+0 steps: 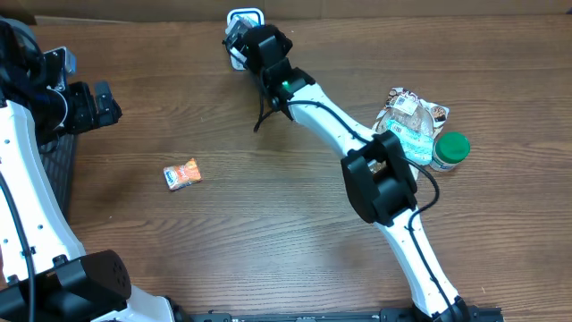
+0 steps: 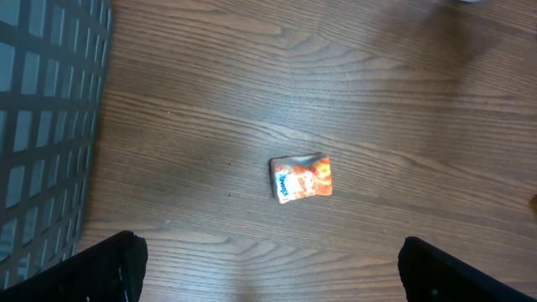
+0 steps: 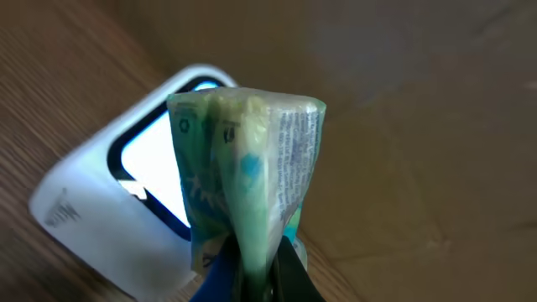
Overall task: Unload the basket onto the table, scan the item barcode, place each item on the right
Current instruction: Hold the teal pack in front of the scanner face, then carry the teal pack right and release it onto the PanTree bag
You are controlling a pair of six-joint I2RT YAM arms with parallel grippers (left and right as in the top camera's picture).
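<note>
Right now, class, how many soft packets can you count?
3: an orange packet left of centre, a green packet pinched in the right gripper at the scanner, a bag beside the jar at right. The right arm may hide others.

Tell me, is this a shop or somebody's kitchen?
Most likely a practice shop checkout: the right gripper holds a green packet up to a white barcode scanner, and an orange snack packet waits on the wooden table.
</note>
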